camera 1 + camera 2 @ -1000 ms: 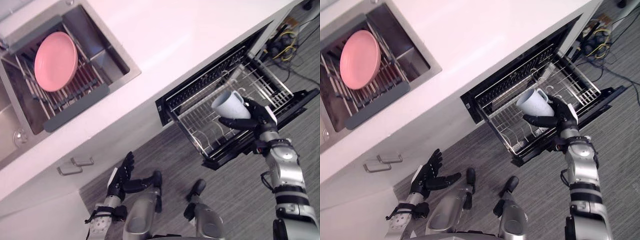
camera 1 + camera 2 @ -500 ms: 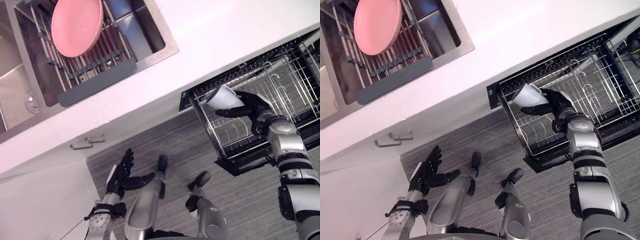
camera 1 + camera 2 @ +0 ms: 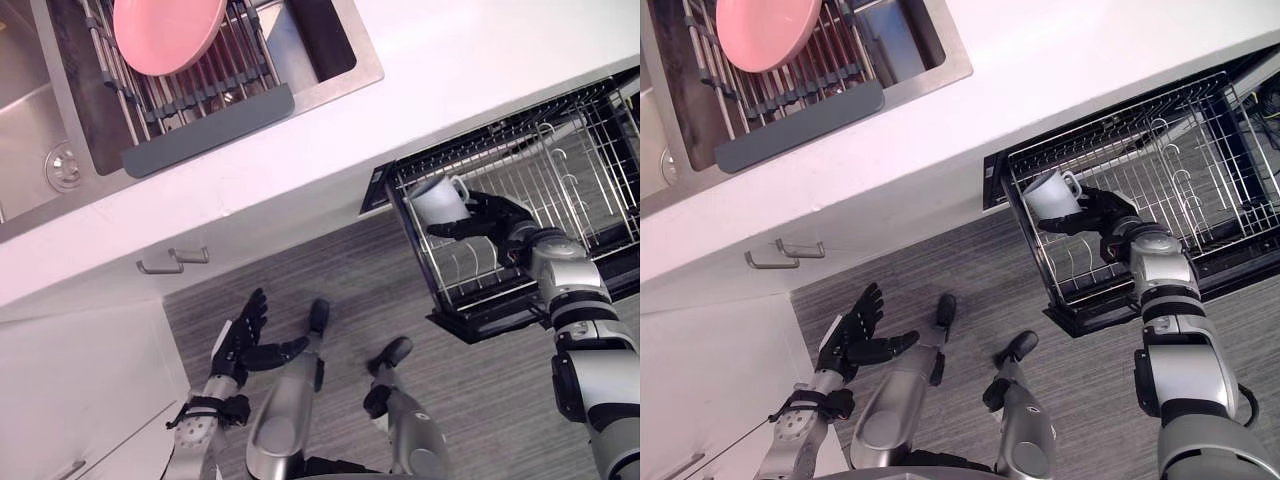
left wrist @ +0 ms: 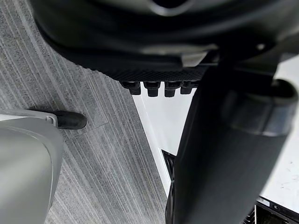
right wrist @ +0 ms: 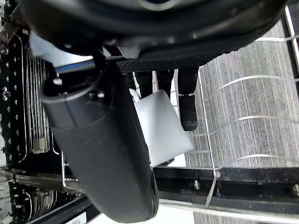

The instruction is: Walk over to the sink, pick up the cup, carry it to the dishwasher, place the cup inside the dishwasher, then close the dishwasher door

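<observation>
Well left of the dishwasher rack (image 3: 560, 160), the left hand (image 3: 243, 335) hangs empty with its fingers spread. A pink plate (image 3: 165, 30) stands in the sink (image 3: 345, 88), also to its left. The right hand (image 3: 497, 222) grasps the cup (image 3: 438, 200) over the rack's left corner. The cup looks light, rigid, slick and breakable, so gripping its body seems safest. The rack's tines could snag it.

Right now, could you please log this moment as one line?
phase: placing | right hand: shut on cup over dishwasher rack | left hand: open
</observation>
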{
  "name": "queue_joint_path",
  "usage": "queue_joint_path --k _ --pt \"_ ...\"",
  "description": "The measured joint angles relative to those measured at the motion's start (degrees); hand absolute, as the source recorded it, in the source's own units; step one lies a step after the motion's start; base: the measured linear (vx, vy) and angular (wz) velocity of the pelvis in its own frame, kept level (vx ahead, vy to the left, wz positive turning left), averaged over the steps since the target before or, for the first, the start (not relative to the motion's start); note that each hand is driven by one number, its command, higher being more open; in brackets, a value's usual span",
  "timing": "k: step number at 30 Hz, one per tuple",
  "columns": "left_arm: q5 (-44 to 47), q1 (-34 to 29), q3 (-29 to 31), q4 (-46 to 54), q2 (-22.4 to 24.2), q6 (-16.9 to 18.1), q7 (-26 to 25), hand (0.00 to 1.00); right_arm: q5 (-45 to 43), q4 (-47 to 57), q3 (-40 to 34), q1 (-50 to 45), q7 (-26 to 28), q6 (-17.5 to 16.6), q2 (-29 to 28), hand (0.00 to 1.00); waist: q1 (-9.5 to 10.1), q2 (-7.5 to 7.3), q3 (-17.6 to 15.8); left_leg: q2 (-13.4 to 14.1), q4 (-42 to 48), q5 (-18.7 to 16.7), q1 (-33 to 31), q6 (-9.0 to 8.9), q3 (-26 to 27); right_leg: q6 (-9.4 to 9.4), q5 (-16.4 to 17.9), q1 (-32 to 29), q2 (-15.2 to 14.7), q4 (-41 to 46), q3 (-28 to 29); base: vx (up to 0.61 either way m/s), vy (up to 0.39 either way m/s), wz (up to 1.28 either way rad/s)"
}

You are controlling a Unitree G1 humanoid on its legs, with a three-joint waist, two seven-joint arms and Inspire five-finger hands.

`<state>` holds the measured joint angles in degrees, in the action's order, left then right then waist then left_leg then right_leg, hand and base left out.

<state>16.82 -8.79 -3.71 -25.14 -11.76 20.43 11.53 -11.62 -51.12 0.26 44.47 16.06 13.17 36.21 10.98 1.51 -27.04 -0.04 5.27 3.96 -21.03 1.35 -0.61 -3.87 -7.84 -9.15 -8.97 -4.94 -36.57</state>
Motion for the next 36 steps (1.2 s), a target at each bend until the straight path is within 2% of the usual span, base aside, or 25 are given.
queue_joint_path --k 4,7,11,12,14,16,18,20,23,27,28,31,33,36 --pt "-0.03 0.39 0.15 0.05 -0.07 -0.08 0.0 1.0 0.64 1.57 -0.33 -0.48 0.23 -0.01 -0.26 1.0 -0.19 -0.68 -0.02 0.29 -0.48 0.18 0.41 -0.16 0.42 -0.01 0.0 0.01 0.13 0.0 1.89 0.03 0.031 -0.05" --pt "-0.02 0.34 0.5 0.07 -0.07 -0.53 0.03 1.0 3.97 9.04 -2.37 -4.74 -0.61 -0.82 -0.46 1.0 -0.19 -1.26 0.26 0.53 -1.12 0.44 1.03 -0.29 0.76 -0.03 0.0 0.13 0.25 0.01 2.94 0.04 0.029 -0.07" --pt "-0.02 -0.54 2.67 -0.2 -0.16 -1.21 0.03 1.0 5.44 26.27 -5.81 -15.52 -0.39 -1.43 -4.1 1.0 -1.18 -3.72 1.78 0.93 -1.91 0.45 2.2 -0.33 2.05 -0.13 0.09 0.26 0.36 0.01 4.94 0.04 0.024 -0.17" --pt "-0.06 -1.05 3.11 -0.31 -0.15 -1.2 0.06 1.0 7.15 31.0 -6.49 -19.42 -0.07 -1.57 -6.58 1.0 -1.79 -5.06 2.76 0.98 -2.38 0.46 3.03 -0.38 2.63 -0.21 0.26 0.6 0.34 0.01 5.43 0.05 0.025 -0.18" --pt "-0.2 -1.4 3.39 -1.0 -0.16 -1.14 0.1 1.0 8.6 35.44 -6.9 -23.58 0.3 -1.69 -8.75 1.0 -2.57 -6.16 3.73 0.95 -2.94 0.46 4.17 -0.48 2.85 -0.28 0.59 1.37 0.3 0.0 5.67 0.04 0.021 -0.09" --pt "-1.61 -1.8 3.69 -4.53 -0.12 -0.86 0.11 1.0 9.01 41.31 -7.93 -30.21 1.53 -1.91 -11.98 1.0 -3.48 -7.57 7.26 0.97 -3.8 0.39 4.94 -0.57 3.38 -0.31 0.96 1.44 0.31 0.0 6.26 0.05 0.022 -0.11" --pt "-2.74 -2.76 4.24 -6.5 0.0 -0.82 0.12 1.0 8.99 46.27 -9.57 -34.41 2.06 -2.18 -14.66 1.0 -4.1 -8.08 9.3 1.03 -4.66 0.24 6.13 -0.77 4.14 -0.35 1.14 1.86 0.32 0.0 6.89 0.08 0.02 -0.17" --pt "-4.17 -3.85 5.76 -7.72 0.67 -0.77 0.05 1.0 8.94 50.72 -11.74 -37.54 2.46 -3.37 -16.64 1.0 -4.47 -8.12 10.49 1.05 -5.17 -0.06 7.72 -0.78 4.79 -0.5 1.34 2.83 0.3 0.01 7.74 0.07 0.023 -0.21" --pt "-6.45 -5.76 10.36 -11.42 2.5 -0.51 -0.57 1.0 8.81 57.65 -16.02 -42.33 3.83 -5.63 -20.79 1.0 -5.79 -8.02 14.63 1.06 -5.24 -0.77 8.85 -0.82 5.82 -0.63 1.91 3.41 0.26 0.03 8.48 0.09 0.022 -0.16" --pt "-9.18 -8.25 17.89 -15.58 6.5 -1.47 -7.79 1.0 1.81 68.53 -18.02 -48.65 6.24 -10.91 -28.98 1.0 -7.03 -7.63 18.4 1.3 -4.99 -2.66 12.37 -1.07 7.78 -0.99 2.77 5.62 0.33 0.04 10.91 0.11 0.006 -0.27" --pt "-9.11 -8.47 18.66 -16.1 7.11 -1.68 -8.75 1.0 0.08 69.56 -17.87 -49.44 6.64 -11.96 -30.37 1.0 -7.11 -7.46 18.74 1.34 -4.7 -3.06 12.81 -1.09 8.15 -1.01 2.85 6.05 0.34 0.05 11.29 0.11 0.014 -0.32" --pt "-8.95 -9.46 20.45 -17.71 9.71 -1.85 -12.79 1.0 -3.73 71.92 -15.45 -52.12 10.31 -17.74 -36.66 1.0 -7.5 -6.56 19.05 1.89 1.1 -7.12 13.64 -1.17 8.69 -1.15 3.5 9.21 0.56 0.06 11.94 0.06 0.014 -0.12" --pt "-8.76 -10.28 20.44 -17.98 10.52 -1.9 -14.39 1.0 -4.22 71.89 -11.44 -52.15 13.16 -19.68 -37.1 1.0 -7.71 -5.63 19.25 2.41 5.58 -9.45 14.01 -1.24 7.27 -1.12 4.13 12.36 1.1 0.06 10.89 0.03 0.006 0.27" --pt "-7.42 -10.22 19.95 -17.98 10.82 -1.92 -15.33 1.0 -4.13 71.61 -8.46 -50.89 15.46 -22.28 -35.99 1.0 -7.46 -4.83 19.28 1.83 5.46 -9.1 15.42 -1.22 4.77 -1.31 4.7 15.35 1.04 0.07 8.07 -0.03 -0.008 0.53"
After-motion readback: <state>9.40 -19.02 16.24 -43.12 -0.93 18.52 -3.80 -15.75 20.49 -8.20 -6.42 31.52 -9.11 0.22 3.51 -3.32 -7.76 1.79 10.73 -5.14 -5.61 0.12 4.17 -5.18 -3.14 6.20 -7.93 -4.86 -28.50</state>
